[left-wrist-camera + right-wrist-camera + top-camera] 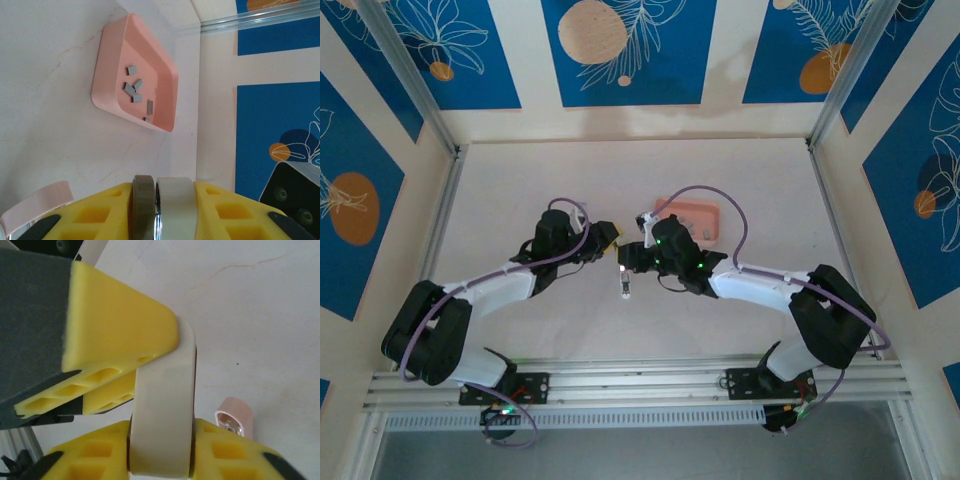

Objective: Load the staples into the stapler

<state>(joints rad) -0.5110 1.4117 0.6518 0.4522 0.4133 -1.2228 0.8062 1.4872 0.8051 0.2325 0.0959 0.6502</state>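
A small stapler (172,200) with a cream half and an olive half is pinched between the yellow fingers of my left gripper (161,210), which is shut on it. My right gripper (162,450) is shut on the cream half of the same stapler (165,405), with the left gripper's yellow finger (115,325) pressed against it from above. The two grippers meet at mid-table, left gripper (608,240) and right gripper (624,253). Several grey staples (135,90) lie in the pink tray (112,75).
A second, pink stapler (235,415) (623,287) lies on the table just near of the grippers. The pink tray (705,212) sits behind the right arm's wrist. Metal frame rails run along the table's left and right sides.
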